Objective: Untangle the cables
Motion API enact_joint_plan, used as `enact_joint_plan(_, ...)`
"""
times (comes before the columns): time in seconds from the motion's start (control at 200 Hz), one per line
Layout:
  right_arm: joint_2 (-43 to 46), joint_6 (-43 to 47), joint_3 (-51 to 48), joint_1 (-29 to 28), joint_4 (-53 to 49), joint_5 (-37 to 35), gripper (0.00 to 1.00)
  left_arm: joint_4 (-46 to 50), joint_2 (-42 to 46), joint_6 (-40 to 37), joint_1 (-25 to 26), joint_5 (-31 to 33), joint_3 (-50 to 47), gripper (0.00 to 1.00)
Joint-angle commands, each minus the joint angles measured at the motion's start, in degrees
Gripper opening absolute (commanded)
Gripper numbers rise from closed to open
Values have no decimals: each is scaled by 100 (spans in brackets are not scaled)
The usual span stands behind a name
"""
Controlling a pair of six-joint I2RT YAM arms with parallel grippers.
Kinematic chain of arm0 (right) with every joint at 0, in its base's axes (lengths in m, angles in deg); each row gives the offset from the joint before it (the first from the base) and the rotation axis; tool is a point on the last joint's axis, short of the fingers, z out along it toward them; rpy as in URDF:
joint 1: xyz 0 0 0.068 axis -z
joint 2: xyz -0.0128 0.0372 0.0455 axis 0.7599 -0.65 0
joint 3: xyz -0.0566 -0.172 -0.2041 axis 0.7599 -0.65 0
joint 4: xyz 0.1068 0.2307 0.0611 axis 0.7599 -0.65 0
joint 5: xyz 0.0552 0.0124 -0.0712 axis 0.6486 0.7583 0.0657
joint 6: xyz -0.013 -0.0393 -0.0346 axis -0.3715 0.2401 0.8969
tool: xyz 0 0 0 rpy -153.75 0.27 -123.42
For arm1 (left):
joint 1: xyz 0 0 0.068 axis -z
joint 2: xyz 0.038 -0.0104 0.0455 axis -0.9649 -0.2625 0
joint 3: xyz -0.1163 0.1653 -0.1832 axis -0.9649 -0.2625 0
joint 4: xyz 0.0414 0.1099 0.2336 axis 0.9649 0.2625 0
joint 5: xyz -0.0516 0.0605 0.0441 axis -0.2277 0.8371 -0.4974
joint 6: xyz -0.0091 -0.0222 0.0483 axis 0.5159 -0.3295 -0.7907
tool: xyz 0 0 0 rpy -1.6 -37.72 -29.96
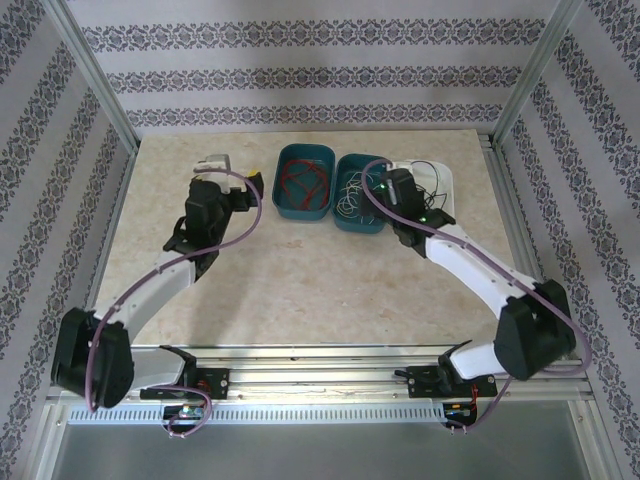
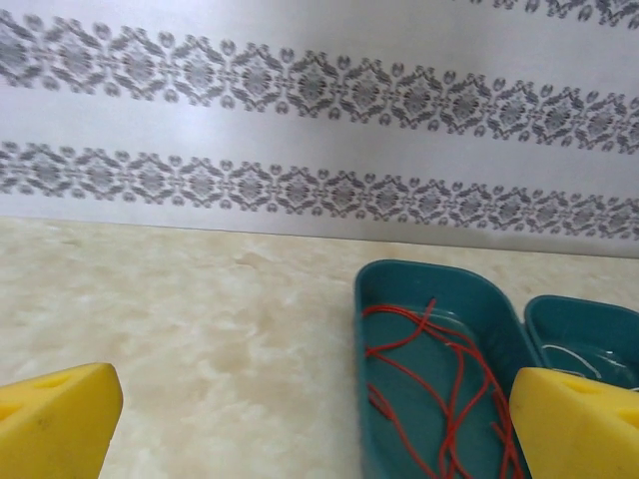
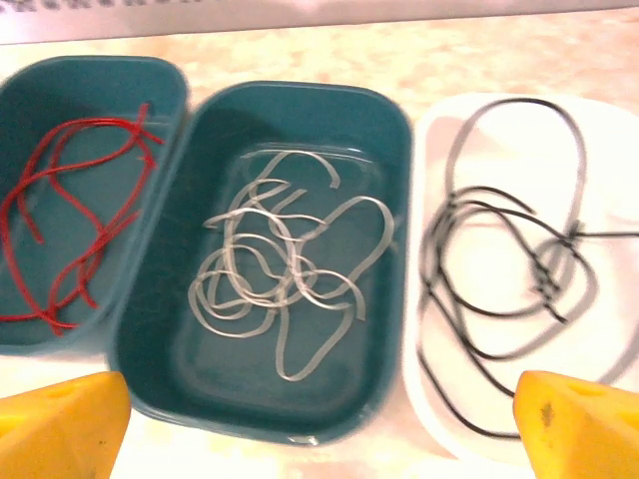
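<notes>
Lying separately, red cables [image 3: 75, 200], white cables [image 3: 270, 269] and black cables [image 3: 499, 289] occupy three trays [image 3: 160, 299].

We see 3 trays in a row toward far side of table [image 1: 300, 290]: L tray [image 3: 100, 72], mid tray [image 3: 300, 98] just beside it, R tray [image 3: 519, 150] just beside that. Cables lie in each, apart: L bunch [image 3: 72, 215], mid bunch [image 3: 270, 269], R bunch [image 3: 539, 261].

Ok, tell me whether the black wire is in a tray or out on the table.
In. The black wire lies looped inside the white tray, beside the teal tray holding the cream wires.
</notes>
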Motion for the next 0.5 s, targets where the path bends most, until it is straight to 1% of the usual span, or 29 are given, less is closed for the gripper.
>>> enact_joint_plan(0.0, 692, -122, -472, 167, 71, -530, 98, 351, 576, -268, 22, 542, -431, 99)
enact_joint_plan(0.095, 1258, -106, -934, 252, 151, -835, 98, 509, 1095, -273, 19, 631, -838, 99)
enact_joint_plan(0.285, 2290, 17, -1935, 401, 376, -1280, 98, 1110, 2000, 120, 7, 1120, -1452, 99)
enact_joint_plan(0.385, 2721, 169, -2473, 444, 633, -1334, 98, 1252, 2313, 242, 0, 1330, -1778, 99)
enact_joint_plan(0.495, 3195, 378, -3087, 457, 933, -1426, 98, 1107, 2478, 251, 2, 1590, -2135, 99)
